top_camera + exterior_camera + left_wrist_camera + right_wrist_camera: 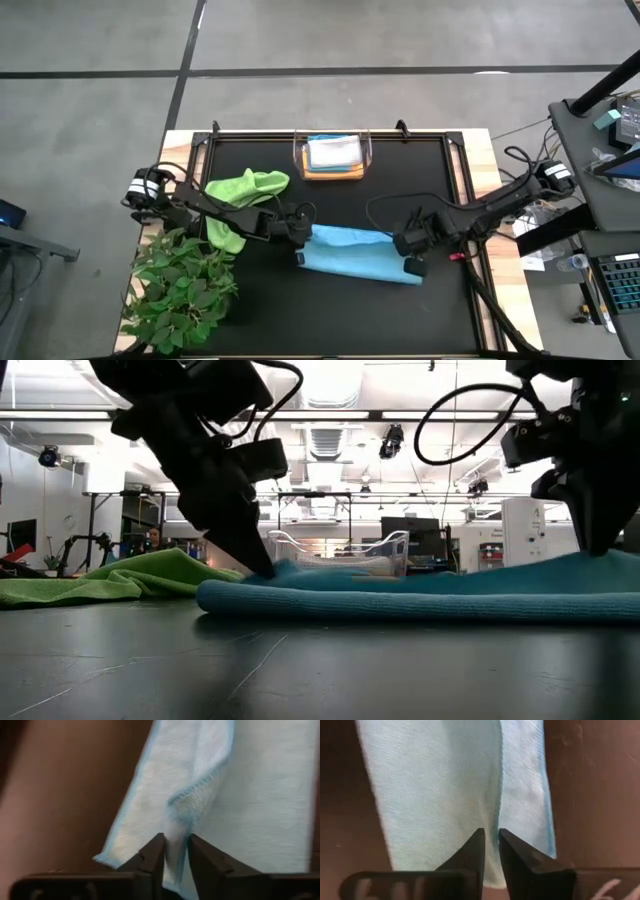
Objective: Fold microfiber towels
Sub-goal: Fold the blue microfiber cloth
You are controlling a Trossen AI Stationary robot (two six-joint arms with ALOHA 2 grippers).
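Observation:
A light blue microfiber towel (pixel 352 256) lies folded into a long strip on the black mat, its long sides running left to right. My left gripper (pixel 300 238) is down at its left end and my right gripper (pixel 412 262) at its right end. Each has its fingertips a narrow gap apart with cloth in the gap. A lime green towel (pixel 243 196) lies crumpled on the mat at the left, behind the left arm. In the low view both grippers reach down onto the blue towel (pixel 420 596). My left gripper (pixel 176 851) has a raised fold at the towel's stitched edge (pixel 176 827) between its two fingertips, coming from above and slanting down. Most of the rest of the towel lies slack on the mat. My right gripper (pixel 491 845) points steeply down over the towel's other end. The upper layer's edge (pixel 499 815) runs into the gap between its fingers. The towel's upper layer is raised off the mat there.
A clear plastic bin (pixel 333 157) holding folded cloths stands at the back middle. A leafy green plant (pixel 182 285) fills the near left corner. Bare black mat (pixel 330 315) lies in front of the blue towel.

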